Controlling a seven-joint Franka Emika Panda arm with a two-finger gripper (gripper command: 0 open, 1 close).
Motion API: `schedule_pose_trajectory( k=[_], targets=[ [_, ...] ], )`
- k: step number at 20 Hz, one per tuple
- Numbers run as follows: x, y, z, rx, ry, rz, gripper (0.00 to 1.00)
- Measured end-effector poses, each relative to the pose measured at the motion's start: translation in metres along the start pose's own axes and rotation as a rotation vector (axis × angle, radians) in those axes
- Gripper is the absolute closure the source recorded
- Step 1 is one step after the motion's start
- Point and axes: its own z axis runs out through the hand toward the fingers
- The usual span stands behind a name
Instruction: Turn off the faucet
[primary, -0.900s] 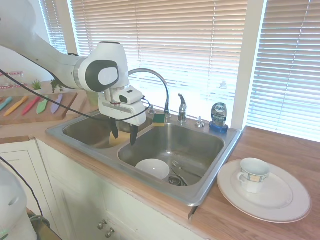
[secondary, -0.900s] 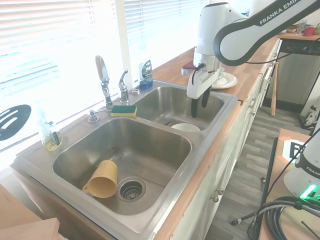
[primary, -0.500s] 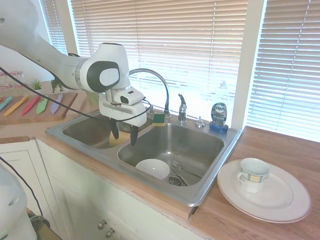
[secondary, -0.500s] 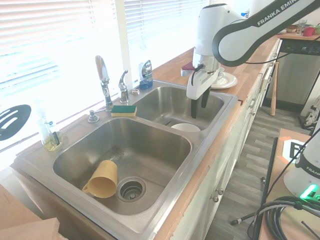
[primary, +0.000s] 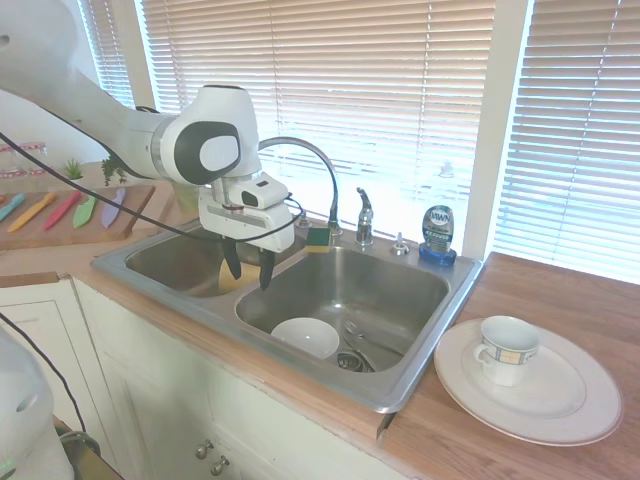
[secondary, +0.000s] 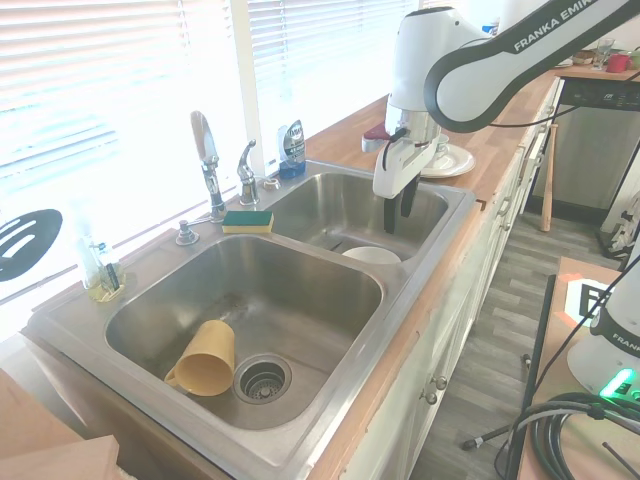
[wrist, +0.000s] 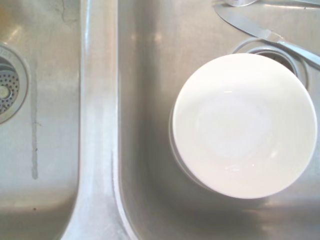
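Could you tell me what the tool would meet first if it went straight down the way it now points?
The tool points down over the sink, near the divider between the basins. Going by the wrist view, it would probably meet the steel basin floor or the divider first, just beside the white bowl; depth is unclear.

White horizontal window blinds (primary: 400, 90) span the wall behind the counter, bright daylight glaring through, split by a white window frame post (primary: 495, 130). A warm brown wooden countertop (primary: 560, 300) surrounds a double-basin stainless steel sink (secondary: 420, 265), with white cabinet fronts (primary: 170, 400) and small round knobs (primary: 205, 450) below. Grey wood-plank flooring (secondary: 500, 330) runs alongside the cabinets in the second exterior view, and a wooden board with coloured knives (primary: 70, 210) sits on the counter at the far end.
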Motion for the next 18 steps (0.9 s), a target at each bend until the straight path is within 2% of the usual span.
schedule_pose_trajectory(
  k=[12, 18],
  targets=[
    [0.006, -0.001, -0.002, 0.013, 0.012, 0.009, 1.0],
    [0.046, -0.039, -0.024, 0.113, 0.132, -0.008, 1.0]
  ],
)
